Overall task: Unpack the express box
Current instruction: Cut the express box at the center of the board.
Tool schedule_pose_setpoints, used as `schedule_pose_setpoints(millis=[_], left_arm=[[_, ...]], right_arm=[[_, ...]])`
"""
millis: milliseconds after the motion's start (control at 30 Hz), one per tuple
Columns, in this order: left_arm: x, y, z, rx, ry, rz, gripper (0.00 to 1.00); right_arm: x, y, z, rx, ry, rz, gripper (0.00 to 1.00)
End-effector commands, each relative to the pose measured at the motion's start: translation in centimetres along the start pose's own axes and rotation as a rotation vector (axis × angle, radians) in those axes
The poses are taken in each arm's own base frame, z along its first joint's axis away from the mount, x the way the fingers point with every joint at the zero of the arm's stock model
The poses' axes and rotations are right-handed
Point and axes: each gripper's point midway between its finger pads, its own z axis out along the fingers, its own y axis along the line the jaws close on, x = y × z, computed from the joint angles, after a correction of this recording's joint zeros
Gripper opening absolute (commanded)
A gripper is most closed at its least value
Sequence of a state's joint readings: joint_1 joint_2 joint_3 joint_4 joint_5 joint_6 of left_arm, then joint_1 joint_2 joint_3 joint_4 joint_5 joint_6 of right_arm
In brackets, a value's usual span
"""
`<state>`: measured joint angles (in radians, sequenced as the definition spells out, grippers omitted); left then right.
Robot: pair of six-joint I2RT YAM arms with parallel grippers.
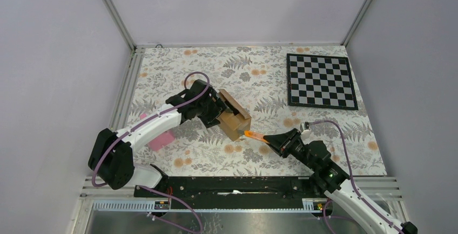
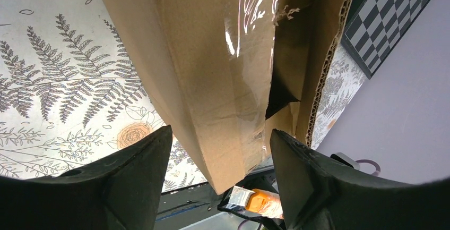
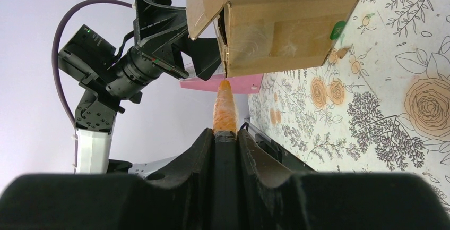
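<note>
Evidently the small brown cardboard express box [image 1: 236, 119] is held above mid-counter [image 1: 259, 72]. The left end effector [image 1: 217, 114] clamps one end to steady it, while the right end effector [image 1: 274, 139], closed on a slim orange-and-black cutter [image 1: 254, 135], aims its tip at the taped seam.

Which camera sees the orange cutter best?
The right wrist view: the orange cutter is close up, tip by the express box. The top view shows it tiny; the left wrist view, only an orange scrap.
</note>
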<state>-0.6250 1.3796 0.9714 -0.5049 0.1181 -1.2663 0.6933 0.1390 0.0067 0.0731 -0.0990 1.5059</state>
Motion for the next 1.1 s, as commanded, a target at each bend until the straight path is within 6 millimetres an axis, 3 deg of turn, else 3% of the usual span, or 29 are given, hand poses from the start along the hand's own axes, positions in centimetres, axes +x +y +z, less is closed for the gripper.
schedule_pose_setpoints(millis=[0, 1067], left_arm=[[-0.4, -0.6, 0.3, 0.018, -0.027, -0.014, 0.70], [-0.3, -0.6, 0.5, 0.019, -0.021, -0.012, 0.69]], right_arm=[[0.2, 1.7, -0.2, -0.061, 0.013, 0.011, 0.00], [0.1, 0.8, 0.0, -0.036, 0.006, 0.007, 0.00]])
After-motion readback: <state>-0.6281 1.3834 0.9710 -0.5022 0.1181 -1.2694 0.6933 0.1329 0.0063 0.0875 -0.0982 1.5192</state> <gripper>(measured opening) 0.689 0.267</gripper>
